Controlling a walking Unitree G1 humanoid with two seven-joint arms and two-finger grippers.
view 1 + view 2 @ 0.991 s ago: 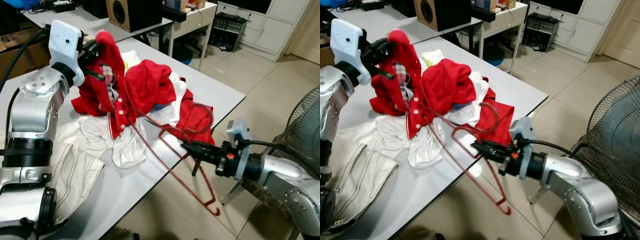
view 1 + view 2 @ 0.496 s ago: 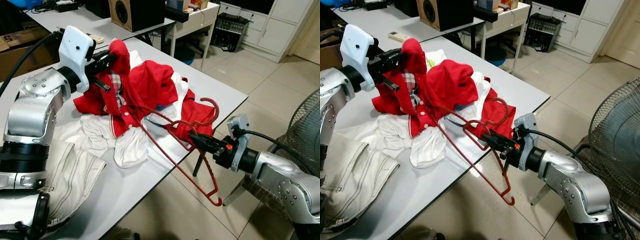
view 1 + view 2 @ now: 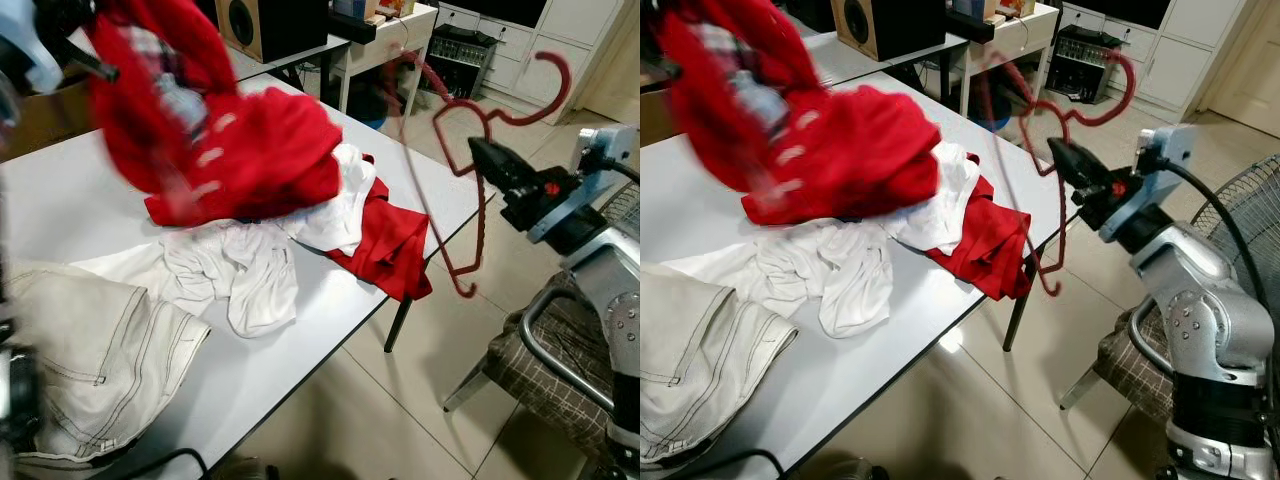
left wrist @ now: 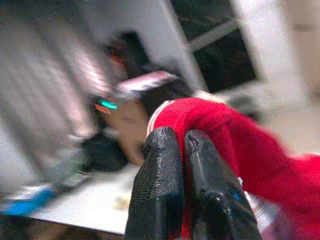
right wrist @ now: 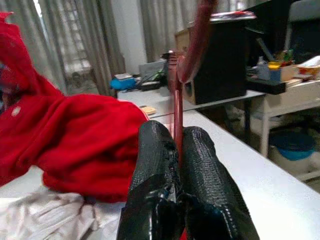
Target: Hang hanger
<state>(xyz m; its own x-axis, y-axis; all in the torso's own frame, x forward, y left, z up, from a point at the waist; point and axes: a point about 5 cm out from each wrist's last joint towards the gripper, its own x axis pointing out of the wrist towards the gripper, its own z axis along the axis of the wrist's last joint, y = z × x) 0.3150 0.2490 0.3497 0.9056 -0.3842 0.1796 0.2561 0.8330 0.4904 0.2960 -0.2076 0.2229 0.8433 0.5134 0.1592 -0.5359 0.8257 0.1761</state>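
Raised clear of the counter (image 3: 70,190) since half a second ago: hanger (image 3: 470,150), then slanting below the counter edge, now held high off the far corner, hook uppermost. Clamped on its bar: right end effector (image 3: 490,158), closed. Lifted as well: red shirt (image 3: 160,110), pinched at the collar by the closed left end effector (image 4: 182,150), the rest of it draped on the laundry pile (image 3: 250,260). Judged next: threading into the shirt, not yet done.

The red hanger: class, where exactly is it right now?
The red hanger is lifted in the right gripper, off the table's right edge, beside the red garment.
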